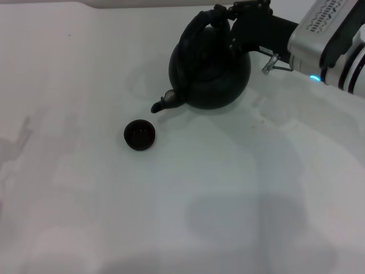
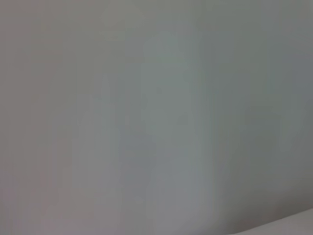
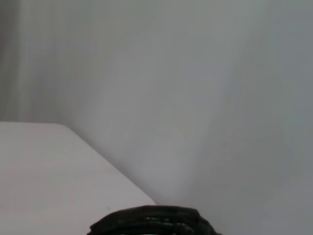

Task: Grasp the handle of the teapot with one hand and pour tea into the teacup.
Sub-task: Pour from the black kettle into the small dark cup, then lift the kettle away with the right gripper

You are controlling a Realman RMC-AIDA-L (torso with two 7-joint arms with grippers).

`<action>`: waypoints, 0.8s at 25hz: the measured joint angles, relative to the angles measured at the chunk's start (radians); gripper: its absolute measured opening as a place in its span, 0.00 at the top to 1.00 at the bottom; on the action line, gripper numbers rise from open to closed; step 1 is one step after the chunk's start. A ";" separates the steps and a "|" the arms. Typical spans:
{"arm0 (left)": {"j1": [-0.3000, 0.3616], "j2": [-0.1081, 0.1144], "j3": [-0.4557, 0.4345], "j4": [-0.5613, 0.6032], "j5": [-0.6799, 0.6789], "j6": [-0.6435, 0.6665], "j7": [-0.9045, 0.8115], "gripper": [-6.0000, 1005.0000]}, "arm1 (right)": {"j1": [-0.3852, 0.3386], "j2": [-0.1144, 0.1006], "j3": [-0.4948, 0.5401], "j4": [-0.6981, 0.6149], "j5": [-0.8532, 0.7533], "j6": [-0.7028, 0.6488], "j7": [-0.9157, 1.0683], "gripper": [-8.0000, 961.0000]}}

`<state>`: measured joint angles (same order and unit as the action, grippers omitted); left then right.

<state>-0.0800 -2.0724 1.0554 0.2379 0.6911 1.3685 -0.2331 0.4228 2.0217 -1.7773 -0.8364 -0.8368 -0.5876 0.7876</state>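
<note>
The black teapot (image 1: 210, 71) is at the far middle of the white table (image 1: 228, 188), its spout (image 1: 162, 104) pointing toward the near left. Its thick arched handle (image 1: 197, 28) rises over the top, and its ribbed crest also shows in the right wrist view (image 3: 151, 221). My right gripper (image 1: 221, 16) reaches in from the right and is shut on the top of the handle. The small dark teacup (image 1: 139, 135) stands upright on the table just near-left of the spout tip, apart from it. No tea is visible. My left gripper is out of view.
The right arm's silver and black body (image 1: 328, 34) crosses the far right corner. The table's far edge meets a pale wall (image 3: 195, 73). The left wrist view shows only a plain grey surface (image 2: 156, 117).
</note>
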 joint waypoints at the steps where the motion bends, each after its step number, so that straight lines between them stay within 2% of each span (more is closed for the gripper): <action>1: -0.002 0.000 0.000 0.000 -0.001 0.000 0.000 0.21 | 0.000 0.000 -0.006 -0.001 0.000 0.006 -0.006 0.85; 14: -0.014 0.000 -0.002 0.000 -0.003 0.000 0.000 0.21 | -0.006 0.000 -0.076 -0.054 -0.001 0.045 -0.019 0.85; 20: -0.014 0.000 -0.006 -0.002 -0.003 0.000 0.000 0.21 | -0.008 0.000 -0.133 -0.099 -0.002 0.127 -0.042 0.86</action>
<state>-0.0936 -2.0724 1.0497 0.2355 0.6884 1.3682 -0.2332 0.4149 2.0218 -1.9106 -0.9357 -0.8391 -0.4610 0.7460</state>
